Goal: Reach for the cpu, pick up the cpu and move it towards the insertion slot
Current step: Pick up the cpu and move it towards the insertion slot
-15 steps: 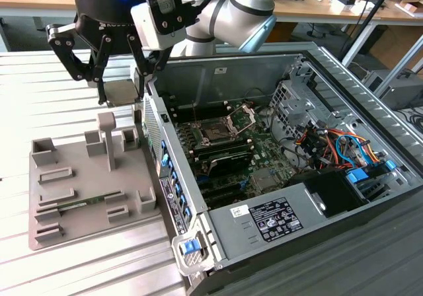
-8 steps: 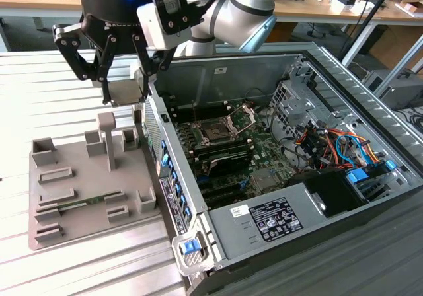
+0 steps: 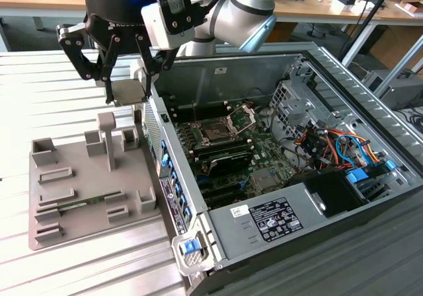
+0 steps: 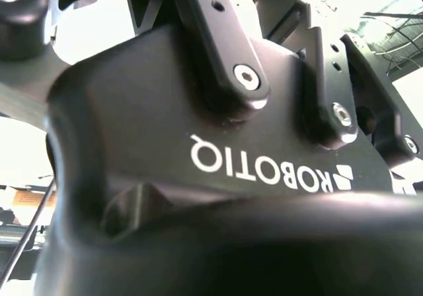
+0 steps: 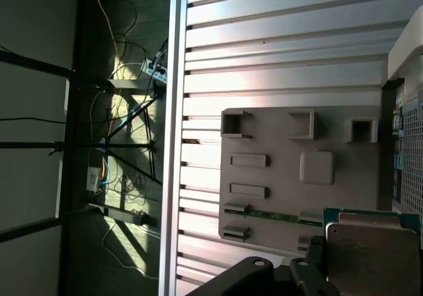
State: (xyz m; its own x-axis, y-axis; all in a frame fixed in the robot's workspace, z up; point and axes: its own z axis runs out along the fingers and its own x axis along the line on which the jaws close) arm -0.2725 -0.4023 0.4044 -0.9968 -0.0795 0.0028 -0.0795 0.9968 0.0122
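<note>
The gripper (image 3: 129,84) has its fingers closed on the cpu (image 3: 127,92), holding it in the air over the tray's (image 3: 92,177) far edge, just beside the case (image 3: 264,223) wall. The slot (image 3: 215,133) sits inside the case, well apart from the tray.

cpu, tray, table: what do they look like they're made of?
cpu: dull metal lid with a soft sheen, on a green board rim. tray: matte grey plastic, probably; uniform colour, no glare. table: ribbed metal, likely aluminium; bright streaks along the slats.
</note>
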